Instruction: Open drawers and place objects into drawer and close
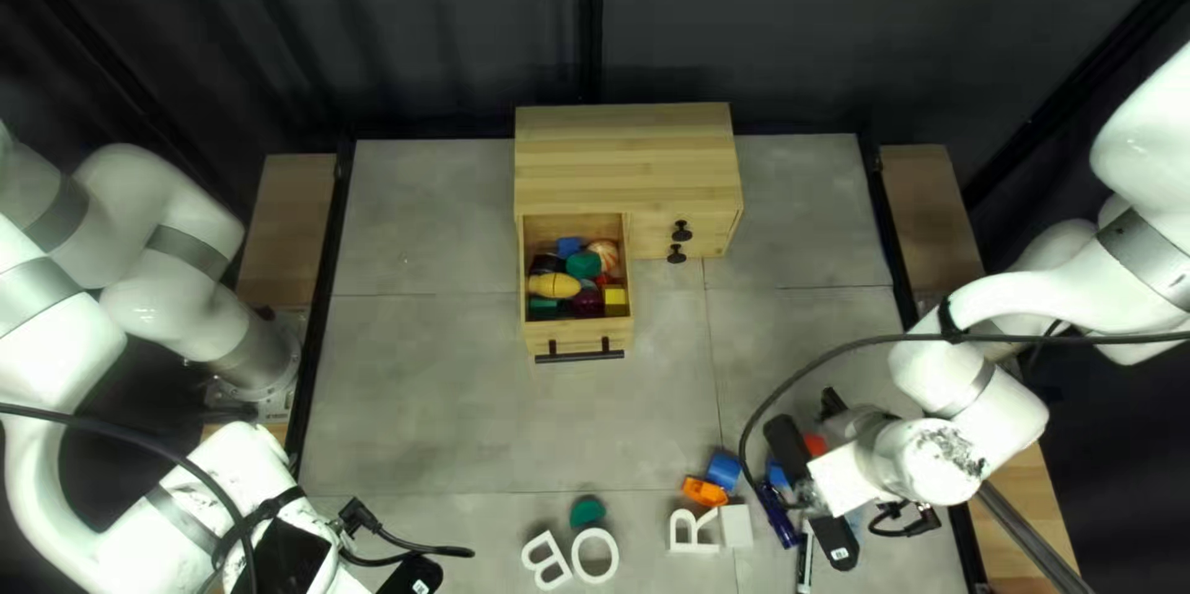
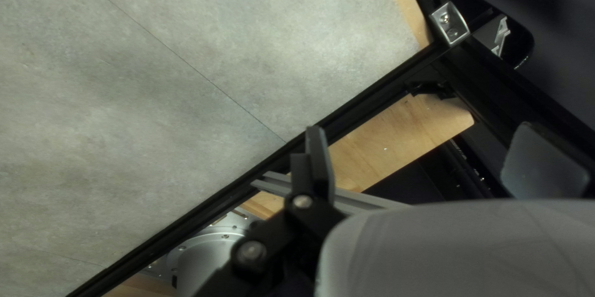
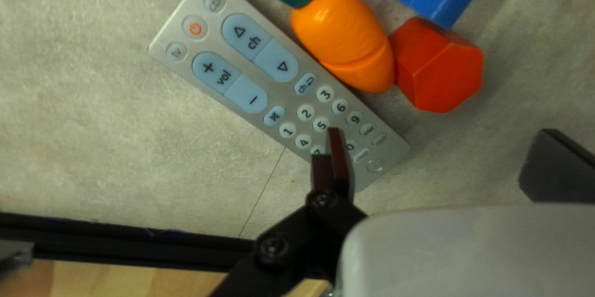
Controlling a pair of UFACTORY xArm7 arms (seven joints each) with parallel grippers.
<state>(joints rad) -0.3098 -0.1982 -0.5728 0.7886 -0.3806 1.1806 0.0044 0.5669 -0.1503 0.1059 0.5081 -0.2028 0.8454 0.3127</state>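
At the table's (image 1: 434,390) near left corner we find the left gripper (image 2: 421,128), fingers apart. Toward the far edge, the crowded drawer (image 1: 579,330) stands pulled out. By the near right corner, the right gripper (image 3: 440,132) is spread, one finger over the remote (image 3: 238,80); we advise centring across its width, avoiding the carrot (image 3: 344,33).

The top left view slants down at the table (image 1: 434,396), sharing its edges with the closer, downward-facing wrist views.
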